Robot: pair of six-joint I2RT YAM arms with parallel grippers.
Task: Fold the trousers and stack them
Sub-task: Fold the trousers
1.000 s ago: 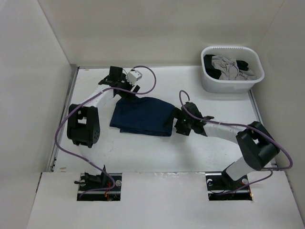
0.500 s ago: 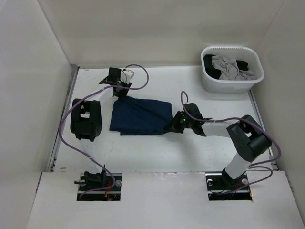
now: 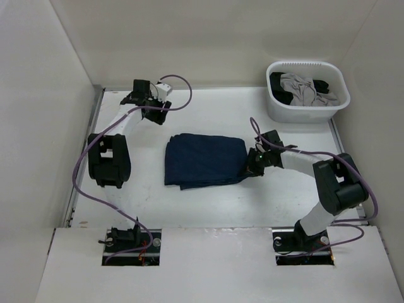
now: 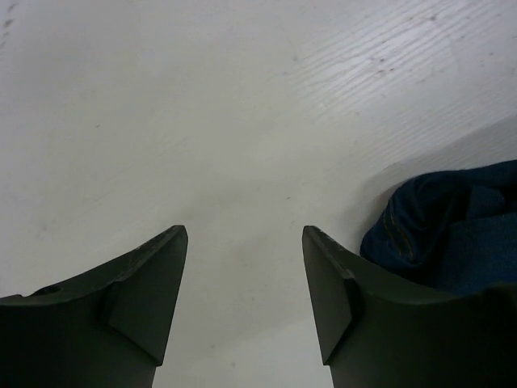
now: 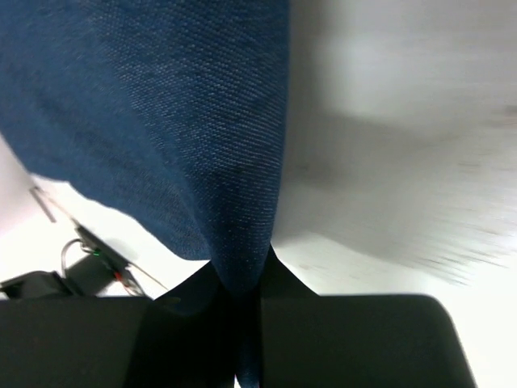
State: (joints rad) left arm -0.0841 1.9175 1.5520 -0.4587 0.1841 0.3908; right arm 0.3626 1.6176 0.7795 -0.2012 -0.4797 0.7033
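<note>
**Right tool pinches the jeans**

The right tool (image 5: 242, 283) is closed tight on one edge of the dark blue jeans (image 3: 205, 161). The folded jeans lie flat on the white worktop (image 3: 208, 113) and spread out from that tool's tips. The left tool (image 4: 242, 242) is open, with nothing between its two fingers. It points at bare worktop, and the jeans are off to its right, not touching. A white basket (image 3: 303, 112) of clothes stands well apart from both tools.
</note>
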